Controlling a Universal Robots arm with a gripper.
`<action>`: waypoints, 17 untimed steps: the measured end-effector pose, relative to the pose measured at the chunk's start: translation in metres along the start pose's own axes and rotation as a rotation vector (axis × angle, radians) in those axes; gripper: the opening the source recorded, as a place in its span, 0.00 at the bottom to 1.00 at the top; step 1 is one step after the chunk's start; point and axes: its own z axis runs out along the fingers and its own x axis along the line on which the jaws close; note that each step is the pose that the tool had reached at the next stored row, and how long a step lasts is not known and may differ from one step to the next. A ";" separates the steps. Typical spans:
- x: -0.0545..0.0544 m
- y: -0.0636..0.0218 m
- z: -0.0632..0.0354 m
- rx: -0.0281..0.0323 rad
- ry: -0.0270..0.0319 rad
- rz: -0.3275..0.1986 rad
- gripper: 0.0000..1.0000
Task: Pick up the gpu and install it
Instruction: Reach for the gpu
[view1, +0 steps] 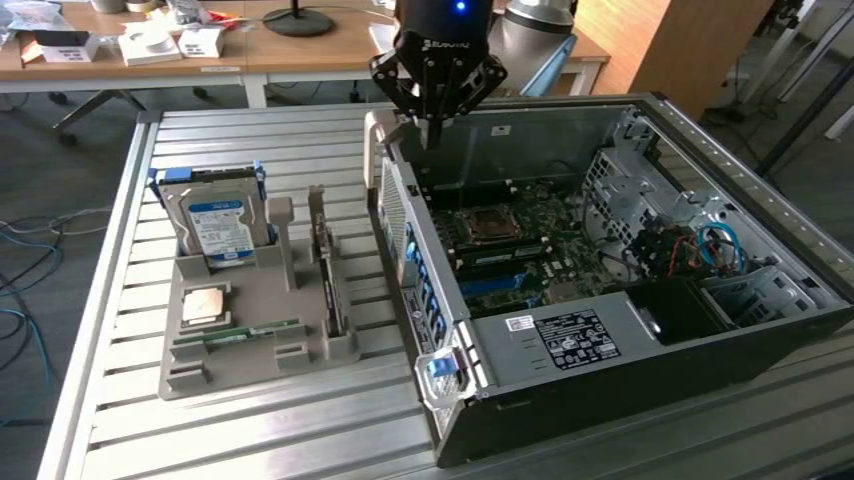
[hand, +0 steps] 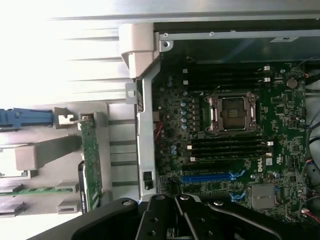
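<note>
The gpu (view1: 327, 272) stands on edge in a slot of the gray holder (view1: 274, 292). It is below me and well off to one side, beyond the case wall. My jaws are pressed together on nothing, and my gripper (view1: 430, 132) hangs over the edge of the open computer case (view1: 561, 340), with the motherboard (hand: 230, 150) beneath.

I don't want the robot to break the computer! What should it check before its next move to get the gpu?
1. The gpu waits in the grey holder: ok, it stands on edge, untouched.
2. The gripper is over the gpu: not ok, it hangs above the computer case wall.
3. The gripper is ready to grab: not ok, it is shut and holds nothing.
4. The case is open: ok, the motherboard shows.
5. The blue slot is free: ok, no card sits in it.
6. The slot's latch is set right: cannot tell.
</note>
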 end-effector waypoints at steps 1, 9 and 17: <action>0.001 -0.0001 0.0000 0.0000 0.0000 0.000 0.11; 0.011 -0.0008 -0.0003 0.0000 0.0000 0.000 0.11; 0.018 -0.0013 -0.0005 0.0001 0.0001 0.000 0.11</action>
